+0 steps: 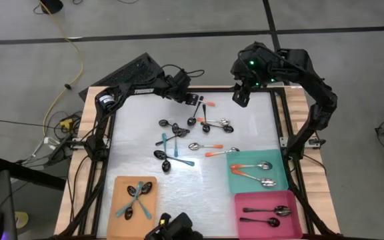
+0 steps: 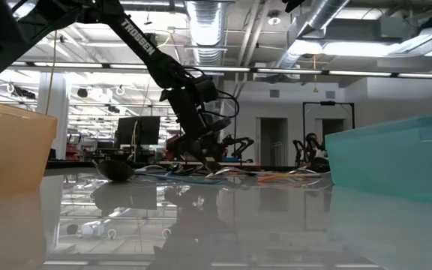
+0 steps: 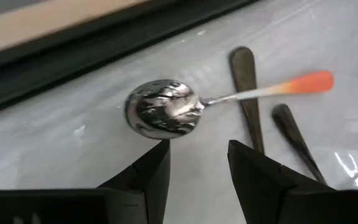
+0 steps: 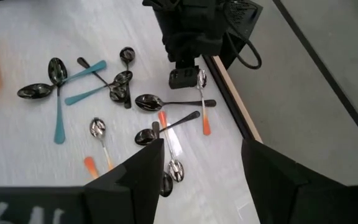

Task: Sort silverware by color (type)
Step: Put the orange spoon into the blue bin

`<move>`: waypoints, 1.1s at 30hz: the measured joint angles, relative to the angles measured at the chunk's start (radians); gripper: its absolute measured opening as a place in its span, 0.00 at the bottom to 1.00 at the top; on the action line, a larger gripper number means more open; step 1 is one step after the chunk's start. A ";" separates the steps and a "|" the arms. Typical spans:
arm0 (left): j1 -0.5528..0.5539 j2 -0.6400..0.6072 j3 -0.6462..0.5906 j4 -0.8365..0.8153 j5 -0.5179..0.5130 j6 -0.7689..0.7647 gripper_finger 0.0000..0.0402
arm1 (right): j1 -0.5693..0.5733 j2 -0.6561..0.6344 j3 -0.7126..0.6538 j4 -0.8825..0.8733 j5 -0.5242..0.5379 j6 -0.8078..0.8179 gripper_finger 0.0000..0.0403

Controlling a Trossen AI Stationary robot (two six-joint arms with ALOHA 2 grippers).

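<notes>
Left gripper low at table's far edge, fingers apart; right gripper raised, fingers apart.

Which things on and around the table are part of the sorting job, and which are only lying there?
Belongs to the job:
- loose spoons mid-table
- orange-handled spoon before the open left gripper
- orange tray, teal tray, pink tray, each holding sorted spoons
- right gripper, open, waiting at the far edge

Just lying about:
- yellow cable on the floor

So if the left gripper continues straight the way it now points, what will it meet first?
Probably the bowl of the orange-handled spoon, just ahead of the open left gripper; nothing lies between, though depth is unclear.
</notes>
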 joint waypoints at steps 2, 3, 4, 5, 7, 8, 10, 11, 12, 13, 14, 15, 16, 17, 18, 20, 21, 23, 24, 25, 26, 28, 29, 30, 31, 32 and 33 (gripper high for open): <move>0.000 0.000 0.000 0.010 -0.009 0.000 0.36 | 0.000 0.000 0.000 0.000 0.000 0.000 0.55; 0.000 0.000 0.000 0.016 -0.008 0.000 0.36 | 0.000 0.000 0.000 0.000 0.000 -0.001 0.55; -0.001 0.000 0.002 0.017 -0.008 0.000 0.36 | 0.000 0.000 0.000 0.000 0.000 -0.003 0.55; -0.001 0.000 0.007 0.009 -0.008 0.000 0.36 | -0.001 0.000 0.000 0.000 0.000 -0.005 0.55; -0.001 0.000 0.016 0.010 -0.038 0.000 0.36 | -0.001 0.000 0.000 0.000 0.000 -0.018 0.55; -0.002 0.000 0.018 0.010 -0.064 0.000 0.36 | 0.000 0.000 0.000 0.000 0.000 -0.021 0.55; -0.001 0.000 0.019 0.009 -0.097 -0.008 0.36 | 0.000 0.000 0.000 0.000 0.000 -0.022 0.55; 0.000 0.000 0.019 0.009 -0.097 -0.008 0.36 | 0.000 0.000 0.000 0.000 0.000 -0.022 0.55; 0.000 0.000 0.019 0.010 -0.103 -0.008 0.36 | 0.000 0.000 0.000 0.000 0.000 -0.026 0.55; 0.000 0.000 0.019 0.011 -0.119 -0.006 0.36 | 0.000 0.000 0.000 0.000 0.000 -0.029 0.55; -0.001 0.000 0.019 0.010 -0.140 -0.006 0.36 | -0.001 0.000 0.000 0.000 0.000 -0.034 0.55; -0.001 0.000 0.019 0.008 -0.167 -0.006 0.36 | 0.000 0.000 0.000 0.000 0.000 -0.042 0.55; -0.001 0.000 0.019 0.007 -0.188 -0.007 0.36 | 0.000 0.000 0.000 0.000 0.000 -0.045 0.55; -0.001 0.000 0.019 0.008 -0.195 -0.007 0.36 | 0.000 0.000 0.000 0.000 0.000 -0.046 0.55; -0.001 0.000 0.019 0.011 -0.196 -0.006 0.36 | 0.000 0.000 0.000 0.000 0.000 -0.046 0.55; -0.001 0.000 0.019 0.019 -0.197 0.004 0.36 | 0.000 0.000 0.000 0.000 0.000 -0.048 0.55; -0.001 0.000 0.019 0.019 -0.204 0.003 0.36 | -0.001 0.000 0.000 0.000 0.000 -0.050 0.55; -0.001 0.000 0.019 0.024 -0.215 -0.006 0.36 | 0.000 0.000 0.000 0.000 0.000 -0.052 0.55; -0.001 0.000 0.019 0.028 -0.217 -0.007 0.36 | 0.000 0.000 0.000 0.000 0.000 -0.052 0.55; -0.001 0.000 0.019 0.033 -0.220 -0.007 0.36 | -0.001 0.000 0.000 0.000 0.000 -0.052 0.55; -0.001 0.000 0.019 0.036 -0.223 -0.007 0.36 | -0.001 0.000 0.000 0.000 0.000 -0.052 0.55; -0.001 0.000 0.019 0.044 -0.231 -0.008 0.36 | 0.000 0.000 0.000 0.000 0.000 -0.052 0.55; -0.001 0.000 0.019 0.051 -0.230 -0.008 0.36 | -0.001 0.000 0.000 0.000 0.000 -0.052 0.55; -0.001 0.000 0.019 0.054 -0.226 -0.008 0.36 | 0.000 0.000 0.000 0.000 0.000 -0.052 0.55; -0.001 0.000 0.019 0.056 -0.217 -0.008 0.36 | 0.000 0.000 0.000 0.000 0.000 -0.052 0.55; -0.001 0.000 0.019 0.057 -0.213 -0.007 0.36 | 0.000 0.000 0.000 0.000 0.000 -0.052 0.55; -0.001 0.000 0.019 0.057 -0.214 -0.004 0.36 | 0.000 0.000 0.000 0.000 0.000 -0.052 0.55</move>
